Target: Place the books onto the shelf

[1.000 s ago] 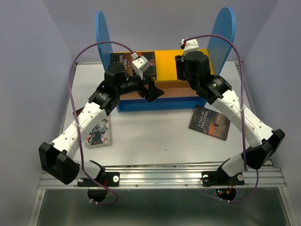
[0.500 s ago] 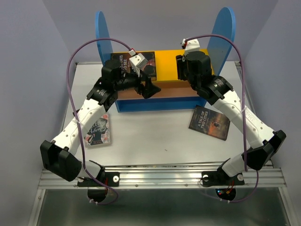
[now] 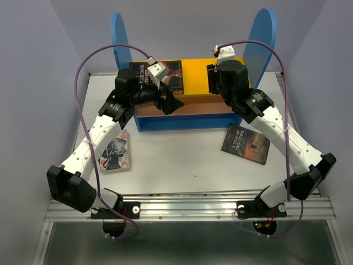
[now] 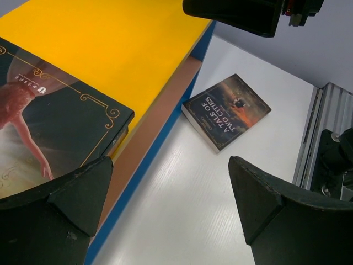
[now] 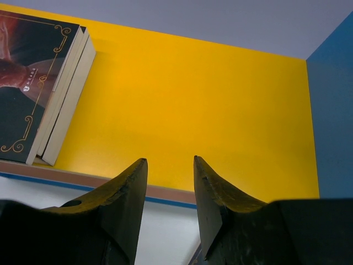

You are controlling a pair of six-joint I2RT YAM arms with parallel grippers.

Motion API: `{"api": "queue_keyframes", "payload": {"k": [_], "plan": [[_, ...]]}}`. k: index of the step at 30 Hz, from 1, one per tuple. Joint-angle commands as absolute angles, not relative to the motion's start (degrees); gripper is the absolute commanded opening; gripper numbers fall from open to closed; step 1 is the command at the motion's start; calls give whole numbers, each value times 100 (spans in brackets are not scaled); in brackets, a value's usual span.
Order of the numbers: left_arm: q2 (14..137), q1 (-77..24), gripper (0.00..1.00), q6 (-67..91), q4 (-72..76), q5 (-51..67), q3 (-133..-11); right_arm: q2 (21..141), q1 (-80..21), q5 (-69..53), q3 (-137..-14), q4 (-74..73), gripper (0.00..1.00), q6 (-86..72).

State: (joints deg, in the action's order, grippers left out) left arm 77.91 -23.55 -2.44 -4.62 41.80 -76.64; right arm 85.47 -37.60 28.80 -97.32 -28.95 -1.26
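Observation:
The shelf [image 3: 215,69] has two tall blue side panels, a yellow top board, a brown middle board and a blue base. A stack of books [image 3: 165,74] lies on the left of the yellow board [image 5: 182,94], also seen as stacked books [image 5: 38,83] in the right wrist view. A Tale of Two Cities [image 3: 245,144] lies flat on the table, and shows as the same book [image 4: 226,110] in the left wrist view. Another book [image 3: 115,151] lies under the left arm. My left gripper [image 4: 170,165] is wide open and empty at the shelf's front. My right gripper [image 5: 170,160] hovers over the yellow board, partly open and empty.
The white table [image 3: 182,160] ends in a metal rail [image 3: 193,207] at the near edge, where both arm bases sit. Purple cables [image 3: 83,72] loop above each arm. Grey walls close in the back and sides.
My left arm has swung a little left and back, bringing its open gripper closer to the shelf's left front. The right arm and the books have not moved.

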Motion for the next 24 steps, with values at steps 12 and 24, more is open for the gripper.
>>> {"api": "queue_keyframes", "payload": {"k": [12, 24], "plan": [[7980, -2004, 99, -668, -598, 4569, -8086, 8297, -3814, 3015, -9677, -2619, 45, -79], [7050, -2004, 99, -115, 182, 4685, -7182, 8525, -3814, 2629, -9799, -2619, 45, -79]]}}
